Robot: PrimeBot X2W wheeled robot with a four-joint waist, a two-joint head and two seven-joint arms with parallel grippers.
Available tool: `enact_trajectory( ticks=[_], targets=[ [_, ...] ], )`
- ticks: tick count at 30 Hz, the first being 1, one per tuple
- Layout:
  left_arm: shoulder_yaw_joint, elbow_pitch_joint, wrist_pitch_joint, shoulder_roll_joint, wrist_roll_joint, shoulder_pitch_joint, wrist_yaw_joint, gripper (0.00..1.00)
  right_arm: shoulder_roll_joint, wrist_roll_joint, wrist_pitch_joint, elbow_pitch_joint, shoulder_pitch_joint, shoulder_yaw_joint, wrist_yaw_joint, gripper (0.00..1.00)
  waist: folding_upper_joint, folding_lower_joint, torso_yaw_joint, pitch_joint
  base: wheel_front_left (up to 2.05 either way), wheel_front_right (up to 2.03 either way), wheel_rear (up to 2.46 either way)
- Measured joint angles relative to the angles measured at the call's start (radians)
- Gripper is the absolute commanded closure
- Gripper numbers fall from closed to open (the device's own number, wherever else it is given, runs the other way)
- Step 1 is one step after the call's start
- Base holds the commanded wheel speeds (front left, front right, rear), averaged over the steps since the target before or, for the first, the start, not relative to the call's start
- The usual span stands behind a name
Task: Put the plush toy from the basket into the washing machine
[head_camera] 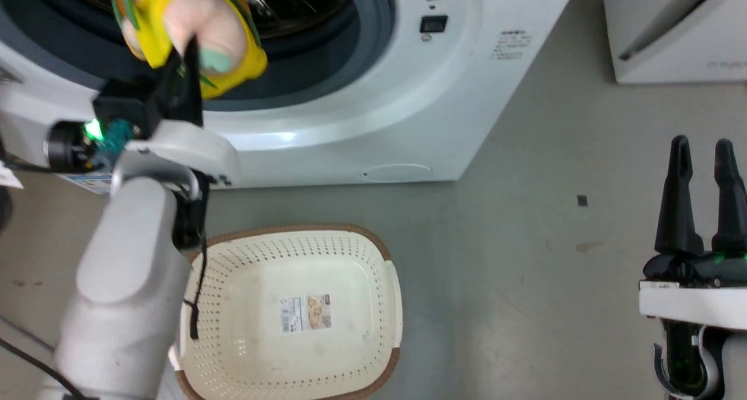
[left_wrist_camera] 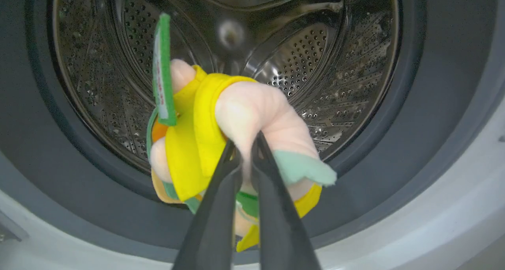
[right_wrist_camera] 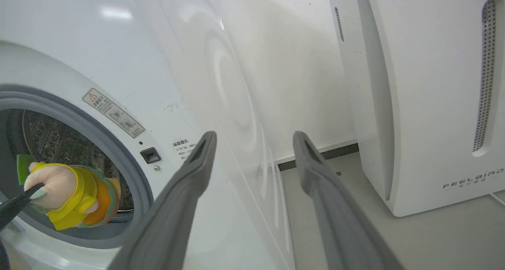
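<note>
One-handed: clamping soft yellow-orange hamburger plush toy in left gripper at mouth of white front-loading washing machine (right gripper spread, empty).

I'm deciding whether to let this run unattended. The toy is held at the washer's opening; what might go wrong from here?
1. The left end effector pinches only one pale lobe of the plush toy, the rest hanging free, so it might slip out early.
2. The toy seems level with the grey gasket, not deep in the drum of the washing machine. Released here, it may rest on the lip or tumble to the floor.
</note>
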Motion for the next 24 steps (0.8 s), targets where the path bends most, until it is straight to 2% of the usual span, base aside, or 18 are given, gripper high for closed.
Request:
enact_trajectory(
  ticks=[10, 24],
  targets=[
    [0.096, 0.043, 0.0, 0.034, 0.049, -0.189, -0.019, 1.0, 0.0, 0.02, 0.0, -0.008, -0.063, 0.014, 0.0, 0.0, 0.0, 0.0, -0.073, 0.132, 0.0, 0.0, 0.0],
    [0.171, 0.177, 0.0, 0.096, 0.087, -0.443, -0.038, 1.0, 0.0, 0.047, 0.0, -0.017, -0.114, 0.029, 0.0, 0.0, 0.0, 0.0, -0.168, 0.274, 0.0, 0.0, 0.0]
  ],
)
